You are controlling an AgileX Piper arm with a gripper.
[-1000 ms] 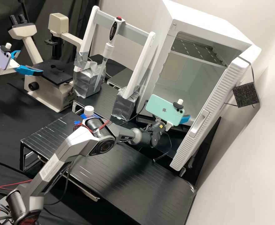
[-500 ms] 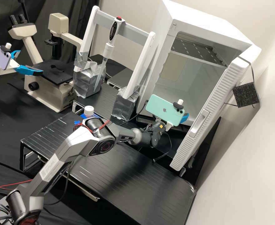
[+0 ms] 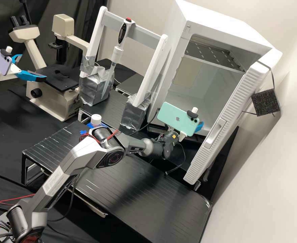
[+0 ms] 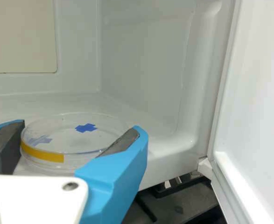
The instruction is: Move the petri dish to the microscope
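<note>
In the high view, the gripper (image 3: 199, 127) was at the open front of the white cabinet (image 3: 219, 17), partly behind the mint-green phone (image 3: 173, 118), with the microscope (image 3: 49, 103) well apart on the other side of the pipette stand (image 3: 108, 22). In the wrist view, the gripper (image 4: 78, 128) was closed on the clear petri dish (image 4: 57, 135), a blue finger against either side, just inside the cabinet; whether the dish touched the cabinet's floor (image 4: 162, 163), I couldn't tell.
</note>
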